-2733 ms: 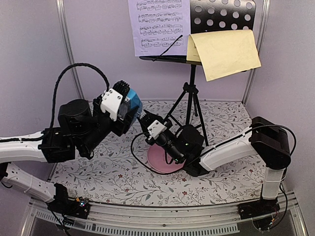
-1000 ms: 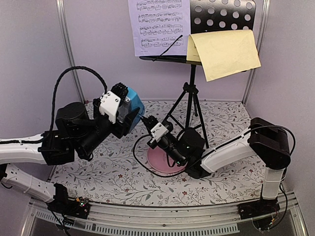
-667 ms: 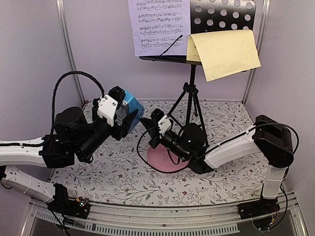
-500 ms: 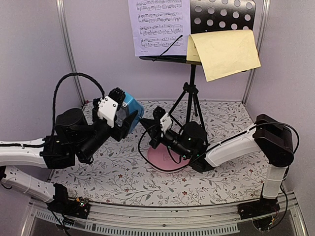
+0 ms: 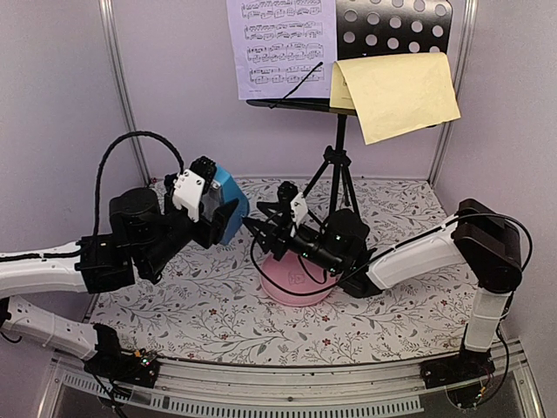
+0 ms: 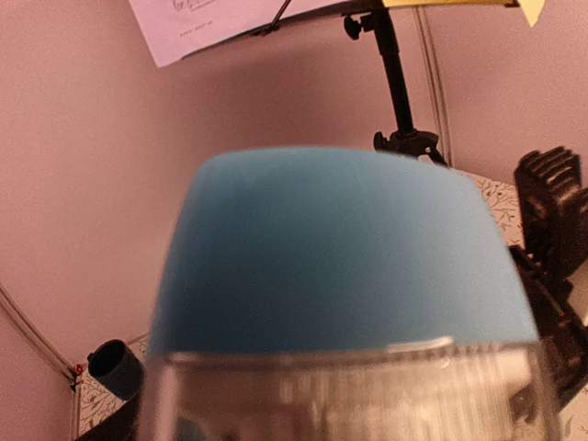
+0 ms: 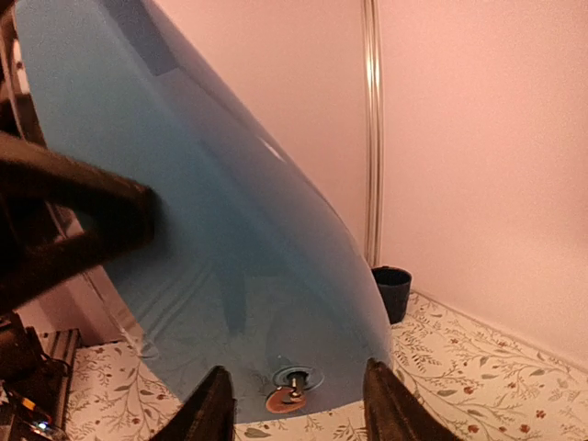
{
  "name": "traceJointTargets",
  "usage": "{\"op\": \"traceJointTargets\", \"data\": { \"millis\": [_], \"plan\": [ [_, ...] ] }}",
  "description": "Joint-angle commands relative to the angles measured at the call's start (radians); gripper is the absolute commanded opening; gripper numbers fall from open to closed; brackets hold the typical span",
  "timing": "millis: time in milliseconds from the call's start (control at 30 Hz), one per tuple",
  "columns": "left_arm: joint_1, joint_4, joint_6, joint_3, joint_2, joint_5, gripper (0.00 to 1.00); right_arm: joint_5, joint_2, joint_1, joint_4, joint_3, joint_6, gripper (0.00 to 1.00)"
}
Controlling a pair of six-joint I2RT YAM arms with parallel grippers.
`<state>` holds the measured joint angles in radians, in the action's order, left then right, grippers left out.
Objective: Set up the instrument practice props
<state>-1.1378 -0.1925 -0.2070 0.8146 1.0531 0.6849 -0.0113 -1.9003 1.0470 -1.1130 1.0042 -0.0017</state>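
My left gripper [image 5: 215, 206] is shut on the small blue wedge-shaped metronome [image 5: 231, 198], holding it above the table at the left. That metronome [image 6: 340, 248] fills the left wrist view. My right gripper [image 5: 258, 224] is open and points at the metronome's face [image 7: 211, 239], its fingertips [image 7: 217, 404] astride the small winding key [image 7: 292, 387] without touching it. The black tripod music stand [image 5: 338, 178] rises at the back. On its perforated desk [image 5: 396, 26] rest the lilac sheet [image 5: 280, 48] and the yellow sheet [image 5: 400, 91], which hangs tilted.
A pink round plate [image 5: 296, 286] lies on the floral table cover under my right wrist. A small dark blue cup [image 7: 392, 292] stands by the back left corner post. Walls close in the back and both sides.
My right gripper has turned, and its jaws have opened. The left arm has shifted the metronome slightly down and to the left.
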Motion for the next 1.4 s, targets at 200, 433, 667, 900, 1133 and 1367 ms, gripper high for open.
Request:
{"op": "traceJointTargets", "data": {
  "millis": [200, 433, 667, 900, 1133, 1367],
  "plan": [
    [0.217, 0.016, 0.297, -0.123, -0.046, -0.218, 0.04, -0.052, 0.093, 0.015, 0.031, -0.125, 0.043, 0.84],
    [0.243, -0.051, 0.445, -0.246, -0.036, -0.292, 0.04, -0.038, 0.148, 0.005, 0.223, -0.090, 0.077, 0.91],
    [0.246, -0.079, 0.511, -0.317, -0.019, -0.276, 0.04, -0.093, 0.187, -0.031, 0.373, -0.033, 0.151, 0.92],
    [0.245, -0.142, 0.550, -0.363, -0.006, -0.309, 0.09, -0.149, 0.210, -0.059, 0.430, 0.001, 0.183, 0.93],
    [0.243, -0.186, 0.526, -0.364, 0.041, -0.370, 0.17, -0.166, 0.202, -0.068, 0.483, 0.043, 0.194, 0.93],
    [0.242, -0.169, 0.491, -0.357, 0.071, -0.386, 0.23, -0.179, 0.194, -0.073, 0.518, 0.068, 0.201, 0.94]
  ]
}}
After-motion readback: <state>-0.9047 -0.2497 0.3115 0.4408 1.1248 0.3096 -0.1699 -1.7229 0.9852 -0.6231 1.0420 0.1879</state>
